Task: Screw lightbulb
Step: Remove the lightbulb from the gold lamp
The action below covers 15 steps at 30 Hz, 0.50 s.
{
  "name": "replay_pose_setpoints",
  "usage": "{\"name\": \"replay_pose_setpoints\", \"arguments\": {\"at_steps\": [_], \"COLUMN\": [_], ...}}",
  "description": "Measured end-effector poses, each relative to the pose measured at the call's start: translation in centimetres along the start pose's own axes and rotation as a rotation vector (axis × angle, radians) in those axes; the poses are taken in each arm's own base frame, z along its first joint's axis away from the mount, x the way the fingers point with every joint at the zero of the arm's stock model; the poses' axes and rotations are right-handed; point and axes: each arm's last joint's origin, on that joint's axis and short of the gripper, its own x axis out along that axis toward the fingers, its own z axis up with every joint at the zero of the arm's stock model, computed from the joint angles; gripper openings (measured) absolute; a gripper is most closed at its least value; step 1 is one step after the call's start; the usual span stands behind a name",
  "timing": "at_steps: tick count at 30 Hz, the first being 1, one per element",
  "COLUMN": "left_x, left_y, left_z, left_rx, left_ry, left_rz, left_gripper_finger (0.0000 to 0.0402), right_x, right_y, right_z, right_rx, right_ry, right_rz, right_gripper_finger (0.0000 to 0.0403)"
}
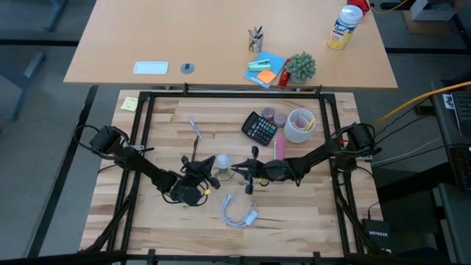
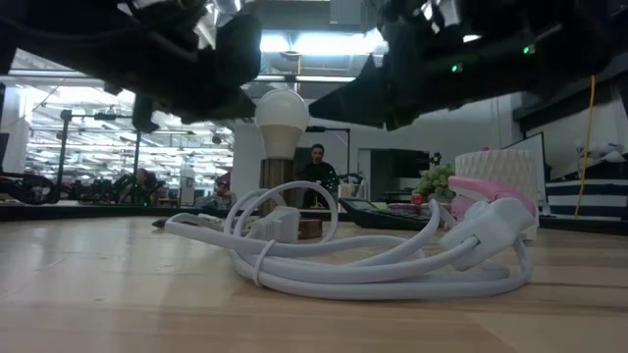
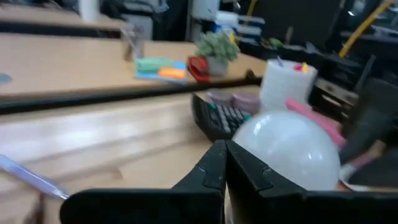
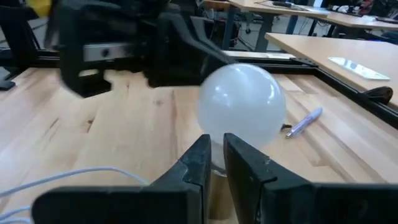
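We find the lightbulb (image 1: 223,161) upright at mid-table between both arms, above the coiled white cord (image 1: 237,214); the left gripper (image 3: 225,163) and right gripper (image 4: 213,157) sit beside it, fingers nearly together; whether either clamps it, we cannot tell

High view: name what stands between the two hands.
The lightbulb stands between left hand and right hand; its socket stand is beneath it, per the high view.
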Motion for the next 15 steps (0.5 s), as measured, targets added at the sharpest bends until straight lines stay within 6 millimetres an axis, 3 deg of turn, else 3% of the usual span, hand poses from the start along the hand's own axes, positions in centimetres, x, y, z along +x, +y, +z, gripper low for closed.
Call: {"name": "replay_pose_setpoints", "arguments": {"at_steps": [6, 15], "left_x": [0.4, -0.8], "left_y": [0.0, -0.3], "left_z": [-0.1, -0.2], "left_rx": [-0.011, -0.068], "left_ry": [0.041, 0.051], "left_rz": [-0.039, -0.078], "left_gripper_finger": [0.0000, 0.0000], "right_x": [0.6, 1.0], "right_y": [-1.2, -2.6], "right_z": [-0.2, -0.3], "right_rx": [0.009, 0.014], "right_ry": [-0.003, 0.006], "right_rz": [-0.010, -0.078], "right_gripper_finger": [0.0051, 0.0051]}}
